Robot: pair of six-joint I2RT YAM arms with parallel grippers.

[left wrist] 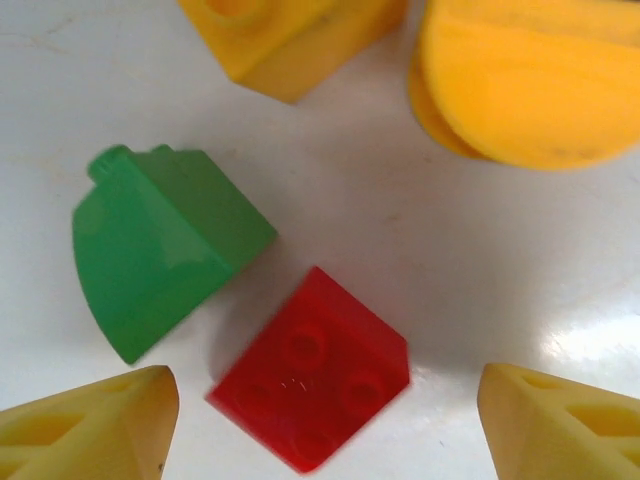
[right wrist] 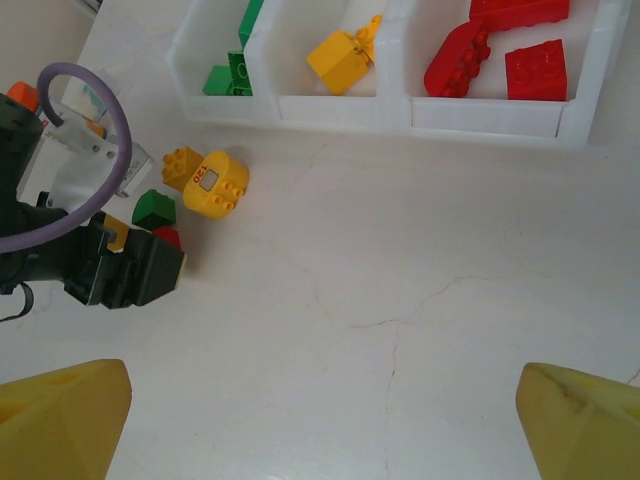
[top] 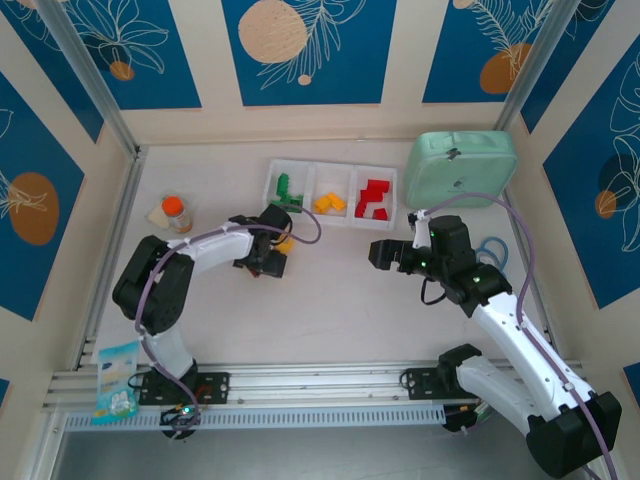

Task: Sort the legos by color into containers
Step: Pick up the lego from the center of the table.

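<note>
Several loose bricks lie at centre-left of the top view. A red brick sits untouched between the parted fingers of the left gripper, with a green brick beside it and yellow bricks above. The right gripper hangs wide apart, empty. The tray holds green, yellow and red bricks in separate compartments.

White tray — green bricks, yellow brick, red bricks in separate compartments; loose yellow bricks nearby on table.
</note>
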